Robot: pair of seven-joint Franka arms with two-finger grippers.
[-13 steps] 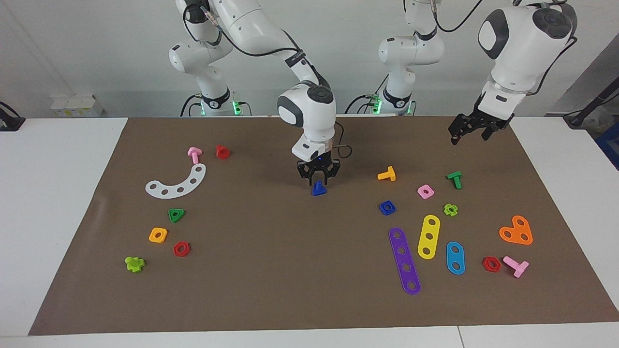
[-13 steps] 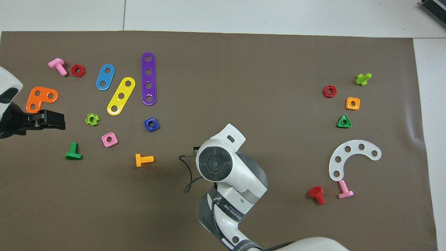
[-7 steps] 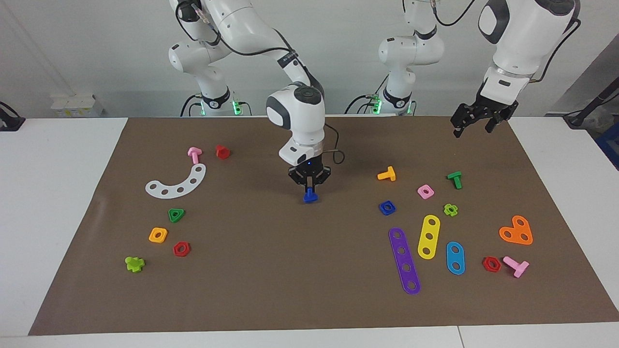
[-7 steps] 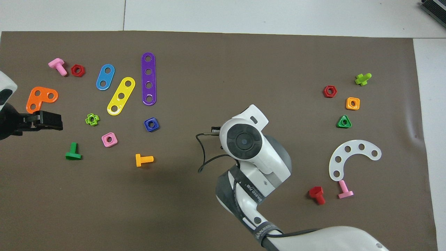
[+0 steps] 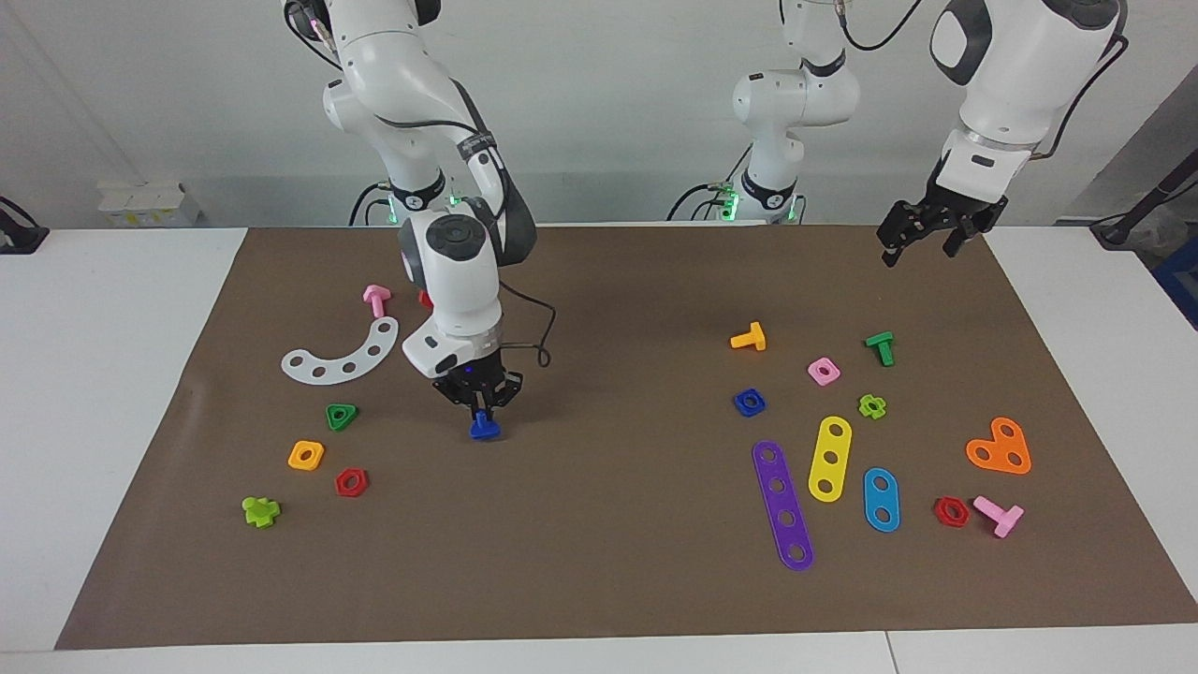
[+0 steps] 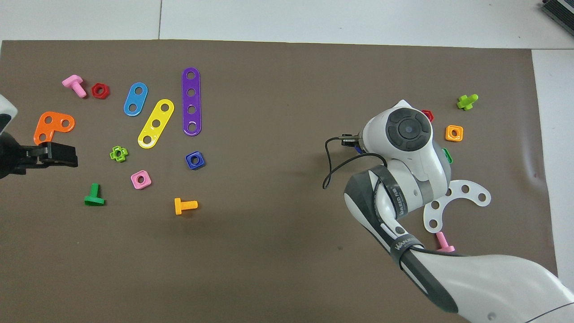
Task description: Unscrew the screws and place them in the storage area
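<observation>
My right gripper (image 5: 482, 412) is shut on the blue screw (image 5: 483, 429), gripping its stem with the flat head down, low over the brown mat (image 5: 580, 524). I cannot tell whether the screw touches the mat. It hangs beside the green triangular nut (image 5: 342, 416), toward the right arm's end of the table. In the overhead view the right wrist (image 6: 408, 130) covers the gripper and most of the screw. My left gripper (image 5: 922, 241) is open and empty, raised over the mat's edge at the left arm's end, and it also shows in the overhead view (image 6: 58, 154).
Near the screw lie a white curved plate (image 5: 342, 354), an orange nut (image 5: 306, 455), a red nut (image 5: 351, 482), a lime piece (image 5: 260, 511) and a pink bolt (image 5: 376, 300). A blue square nut (image 5: 749, 402), coloured strips and several bolts lie toward the left arm's end.
My right gripper closed on the blue screw, lifted it and carried it from the middle of the mat toward the right arm's end. The left gripper rose slightly.
</observation>
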